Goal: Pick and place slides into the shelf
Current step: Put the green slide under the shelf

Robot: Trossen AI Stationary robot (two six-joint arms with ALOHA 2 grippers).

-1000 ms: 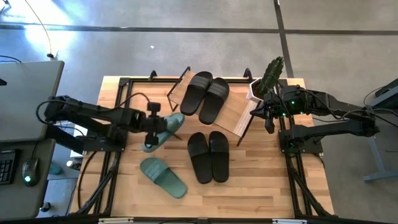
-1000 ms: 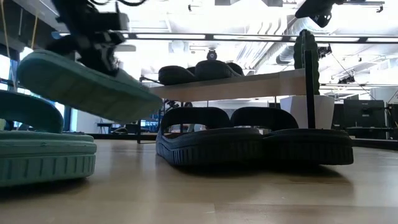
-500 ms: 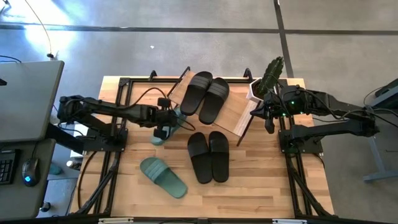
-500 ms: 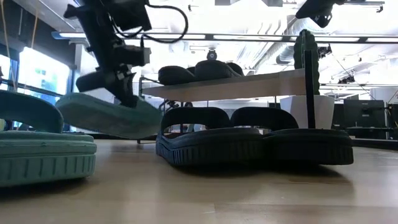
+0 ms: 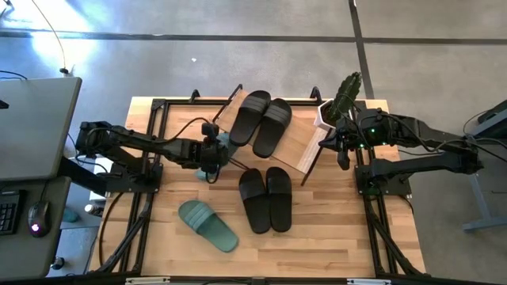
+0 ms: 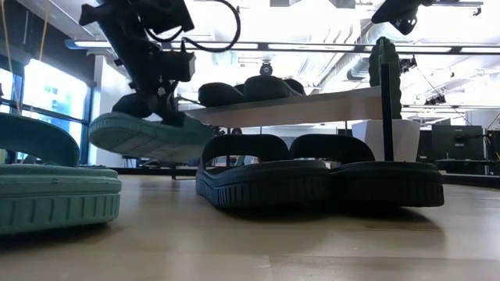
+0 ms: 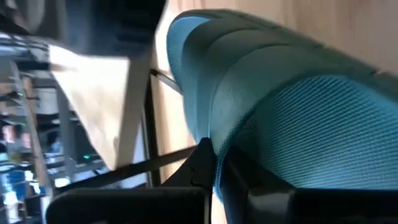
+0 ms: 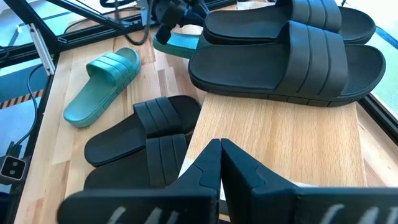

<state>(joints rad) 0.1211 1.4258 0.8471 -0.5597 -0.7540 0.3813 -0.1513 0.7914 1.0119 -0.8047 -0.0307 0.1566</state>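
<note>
here, left pincer (image 6: 160, 101) clenched on a green slide (image 6: 148, 136), held clear of the tabletop (image 5: 333, 229) beside the shelf (image 5: 297, 146) to slot beneath; right pincer (image 8: 219, 155) pressed shut, waiting above the shelf.

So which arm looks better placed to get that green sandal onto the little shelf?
The left. Its gripper already holds the green slide lifted off the table beside the shelf. The right gripper hovers empty over the shelf's far end.
</note>
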